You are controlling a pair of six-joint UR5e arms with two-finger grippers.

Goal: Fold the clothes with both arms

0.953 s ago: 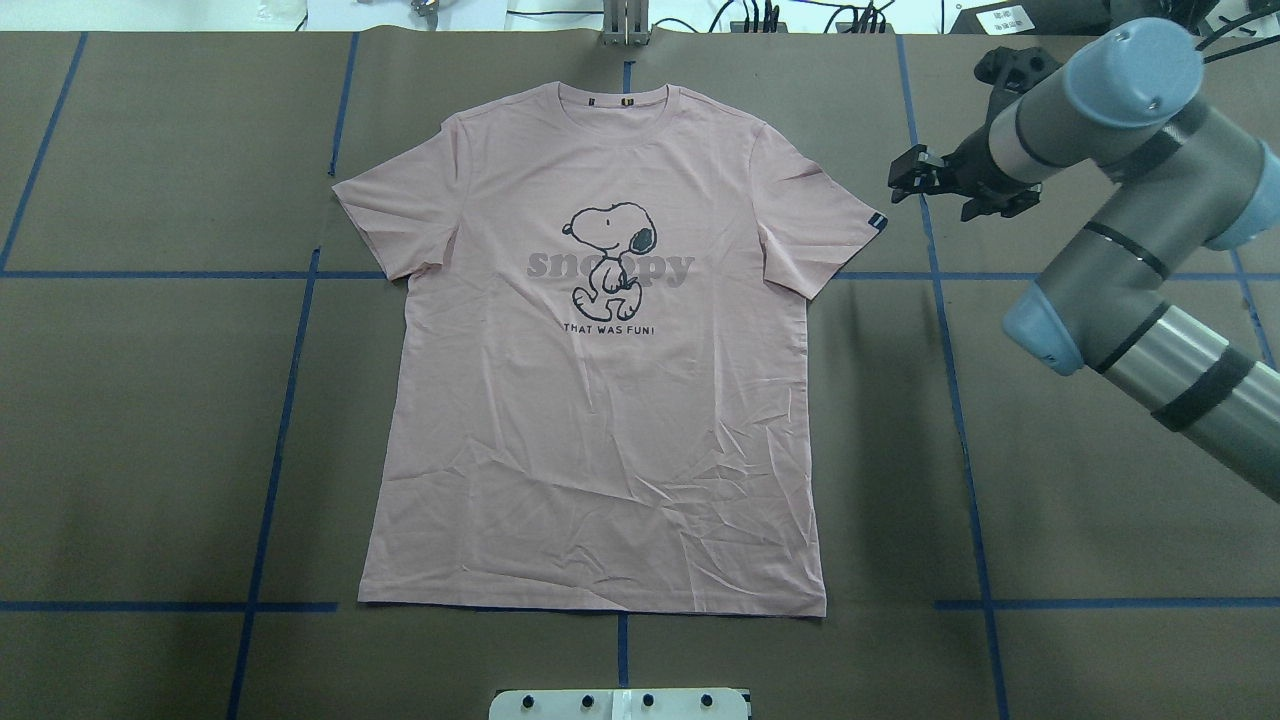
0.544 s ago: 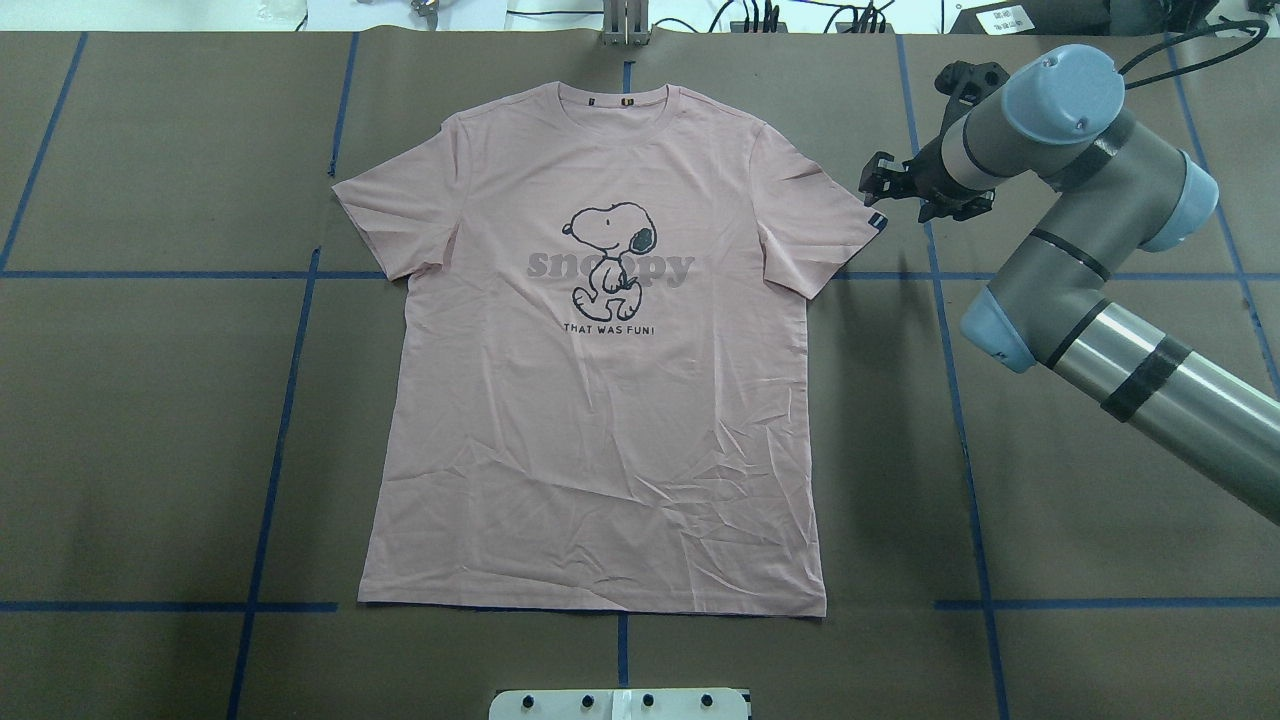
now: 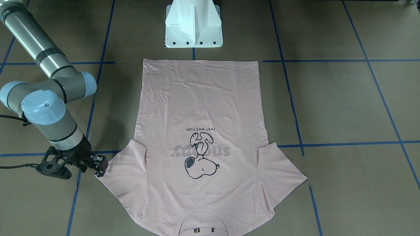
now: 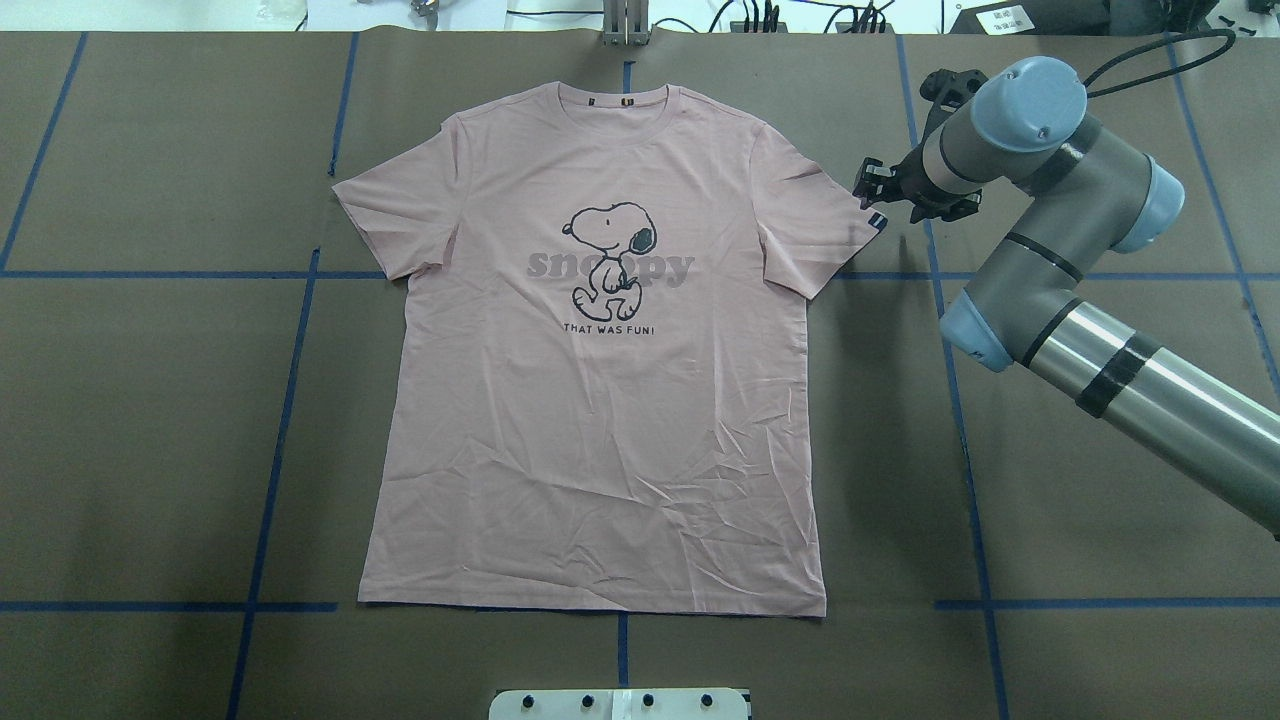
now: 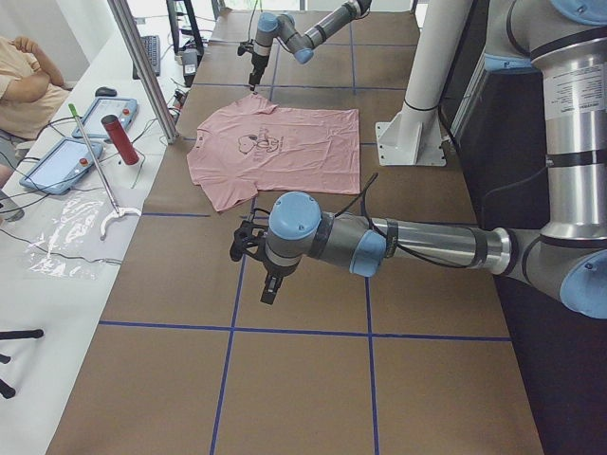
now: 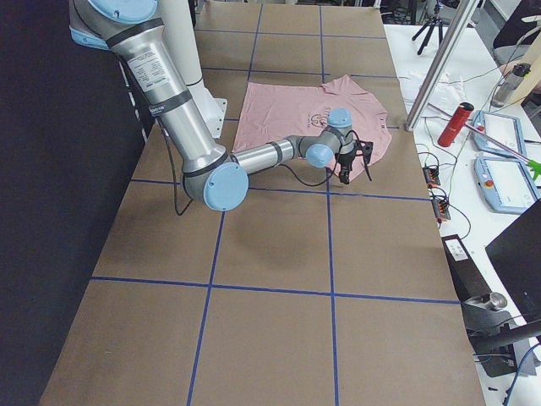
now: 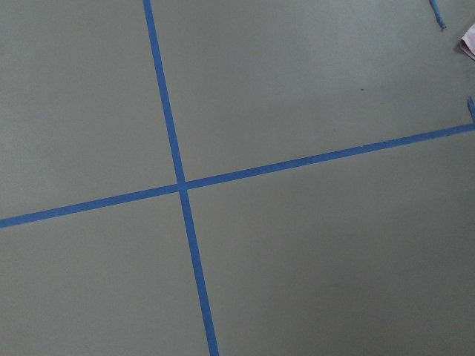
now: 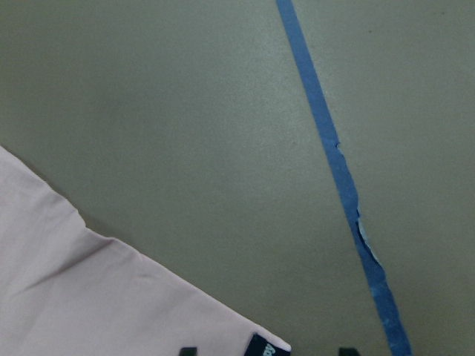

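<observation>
The pale pink T-shirt [image 4: 600, 420] lies flat, print up, with its collar at the table's far edge; it also shows in the front view [image 3: 200, 98]. My right gripper [image 4: 870, 190] is low at the hem corner of the shirt's right sleeve, beside the small black tag [image 4: 877, 221]. In the right wrist view its two fingertips [image 8: 188, 350] stand apart on either side of the tag [image 8: 267, 345], so it is open and holds nothing. My left gripper [image 5: 258, 275] shows only in the exterior left view, over bare table far from the shirt; I cannot tell whether it is open or shut.
The white pedestal base [image 3: 193, 26] stands by the shirt's bottom hem. Blue tape lines [image 4: 290, 400] cross the brown table. A side bench with tablets and a red bottle [image 5: 121, 139] lies past the collar edge, behind a metal post [image 5: 142, 66].
My right arm has swung left and the gripper has moved from about a hand's width off the sleeve to the sleeve's tag corner. The shirt has not moved.
</observation>
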